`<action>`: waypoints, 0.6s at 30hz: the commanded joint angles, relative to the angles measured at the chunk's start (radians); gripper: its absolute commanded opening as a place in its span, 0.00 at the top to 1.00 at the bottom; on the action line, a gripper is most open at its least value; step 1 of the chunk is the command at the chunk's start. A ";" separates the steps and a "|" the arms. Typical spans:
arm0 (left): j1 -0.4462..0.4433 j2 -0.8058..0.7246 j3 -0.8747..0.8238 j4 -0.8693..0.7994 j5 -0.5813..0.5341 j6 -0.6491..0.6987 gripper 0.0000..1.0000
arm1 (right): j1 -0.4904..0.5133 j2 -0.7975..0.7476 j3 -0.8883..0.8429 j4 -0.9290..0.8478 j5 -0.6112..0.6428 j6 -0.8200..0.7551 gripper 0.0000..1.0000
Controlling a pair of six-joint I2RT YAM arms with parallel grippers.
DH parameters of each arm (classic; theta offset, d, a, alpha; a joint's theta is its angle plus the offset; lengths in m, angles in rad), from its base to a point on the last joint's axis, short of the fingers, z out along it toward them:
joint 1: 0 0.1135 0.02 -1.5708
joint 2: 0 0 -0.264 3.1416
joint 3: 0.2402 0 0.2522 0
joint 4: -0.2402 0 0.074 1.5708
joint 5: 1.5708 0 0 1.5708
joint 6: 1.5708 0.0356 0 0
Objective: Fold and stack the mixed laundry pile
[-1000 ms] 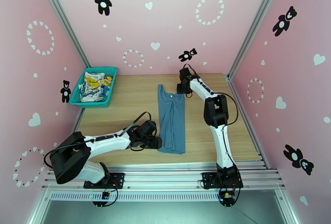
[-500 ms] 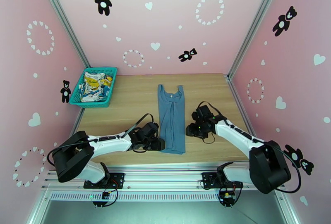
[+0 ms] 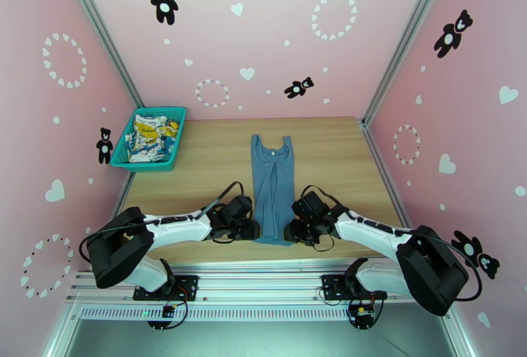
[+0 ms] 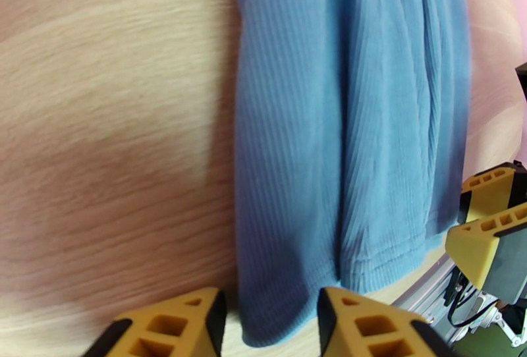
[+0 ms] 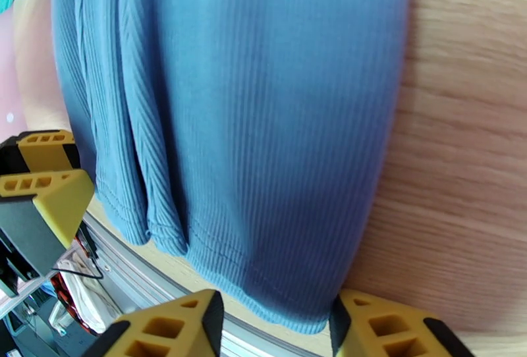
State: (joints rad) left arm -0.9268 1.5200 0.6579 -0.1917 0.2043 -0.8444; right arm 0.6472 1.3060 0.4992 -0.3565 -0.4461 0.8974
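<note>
A: Far left of the light wooden table (image 3: 211,154)?
B: A teal plastic mesh basket (image 3: 142,166) sits in the far left corner, close to the pink wall. A white cloth with yellow-and-blue print (image 3: 150,136) lies crumpled inside it.

A: Left gripper (image 4: 267,309)?
B: It is low at the near edge, just left of the dusty-blue ribbed sleeveless tank top (image 3: 273,187). In the wrist view the yellow fingertips stand spread, with the near left hem corner lying in the gap between them. The corner is not pinched. Whether either finger touches the fabric, cannot tell.

A: The tank top itself?
B: It lies flat mid-table and lengthwise, with the straps far and the hem near. It forms a narrow strip, with overlapping layers and long folds running down it. It is well apart from the basket.

A: Right gripper (image 5: 275,319)?
B: It is mirrored, low and just right of the hem. The fingertips are parted around the near right hem corner, with no clamp on it. The two grippers face each other across the hem, and each wrist view catches the other's yellow fingers beyond the cloth.
</note>
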 commanded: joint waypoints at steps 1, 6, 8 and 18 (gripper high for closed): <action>-0.035 0.037 -0.027 0.039 0.042 -0.008 0.68 | 0.028 0.038 0.003 0.047 0.015 0.024 0.74; -0.035 -0.011 -0.014 0.001 0.020 0.000 0.88 | 0.028 -0.038 0.057 -0.083 0.073 -0.005 0.87; -0.034 -0.028 0.006 -0.021 0.012 0.009 0.94 | 0.028 -0.055 0.091 -0.130 0.090 -0.013 0.89; -0.035 -0.119 0.142 -0.208 -0.108 0.032 1.00 | 0.010 -0.093 0.299 -0.370 0.205 -0.065 0.96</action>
State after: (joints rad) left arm -0.9554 1.4445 0.7506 -0.3180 0.1627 -0.8314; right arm 0.6651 1.2297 0.7422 -0.6155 -0.2943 0.8593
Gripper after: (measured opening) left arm 0.047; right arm 0.062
